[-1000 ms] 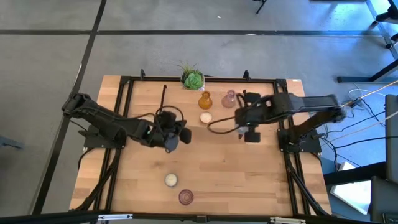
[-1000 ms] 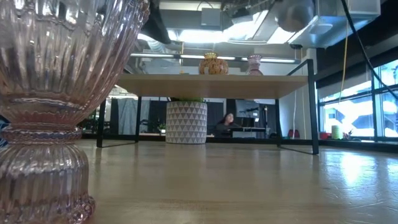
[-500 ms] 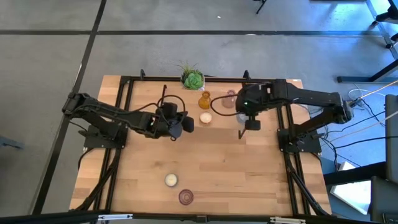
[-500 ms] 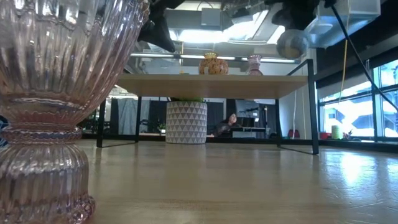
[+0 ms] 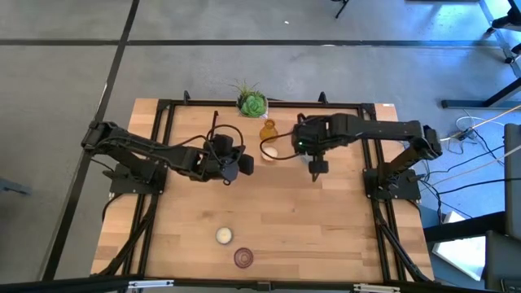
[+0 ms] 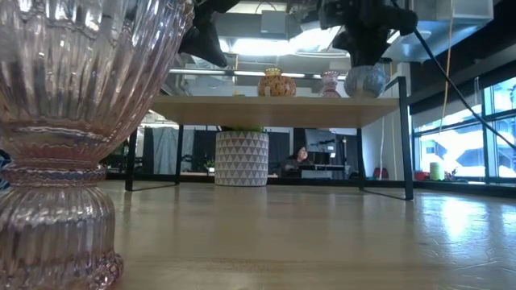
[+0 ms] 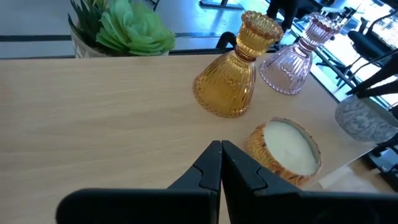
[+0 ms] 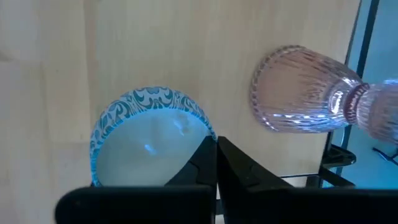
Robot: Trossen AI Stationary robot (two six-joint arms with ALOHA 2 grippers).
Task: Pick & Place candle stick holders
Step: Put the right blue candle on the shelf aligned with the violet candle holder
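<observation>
Near edge: a pinkish-purple glass holder (image 5: 242, 258) stood close to the table's front edge, with a cream-white round holder (image 5: 224, 236) just behind it and to its left.
Left gripper (image 5: 242, 164): it hung over the middle of the table (image 5: 285, 220), fingers (image 7: 214, 168) clenched together on nothing, pointing toward the far group.
Right gripper (image 5: 316, 168): it hovered near the far group, fingers (image 8: 211, 163) pressed shut on the edge of a low round holder with a blue-patterned rim (image 8: 149, 140).
Far group: an amber glass holder (image 7: 233, 78) and a second pinkish-purple glass holder (image 7: 298, 59) stood side by side, with a low cream-white holder (image 7: 286, 149) in front of them.
Far edge: a green spiky potted plant (image 5: 251, 102) sat beside the amber piece.
</observation>
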